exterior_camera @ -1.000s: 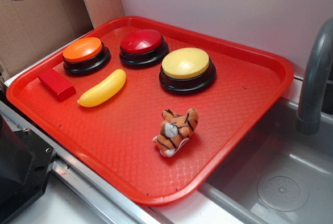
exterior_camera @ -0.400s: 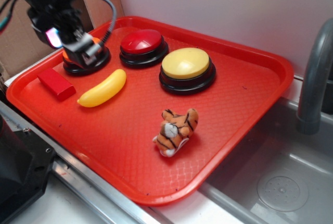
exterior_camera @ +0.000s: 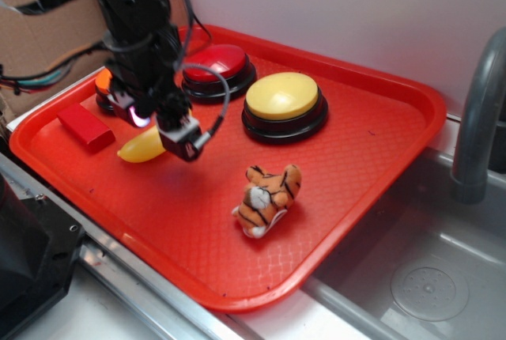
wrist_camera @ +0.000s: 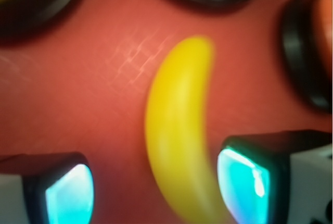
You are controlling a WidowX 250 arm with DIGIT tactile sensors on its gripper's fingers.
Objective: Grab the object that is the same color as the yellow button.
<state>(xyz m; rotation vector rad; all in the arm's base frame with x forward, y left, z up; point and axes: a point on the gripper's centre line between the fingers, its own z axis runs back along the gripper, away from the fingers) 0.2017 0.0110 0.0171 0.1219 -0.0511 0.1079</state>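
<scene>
Working left to right across the red tray [exterior_camera: 379, 158], the red block [exterior_camera: 84, 127] sits close on the left side of my target, the yellow banana [exterior_camera: 141, 147], which lies flat below the orange button [exterior_camera: 103, 81]. My end effector [exterior_camera: 180, 139] hangs over it, fingers spread wide and empty. On the wrist feed the banana [wrist_camera: 177, 135] runs off-centre, almost under the right finger [wrist_camera: 244, 179], so I judge a straight descent could pinch its glossy curve and squirt it aside. The yellow button [exterior_camera: 282, 96] and the plush tiger [exterior_camera: 266, 198] lie well clear.

Exterior view bright and sharp; wrist view blurred, with tray [wrist_camera: 104, 104] glare.
</scene>
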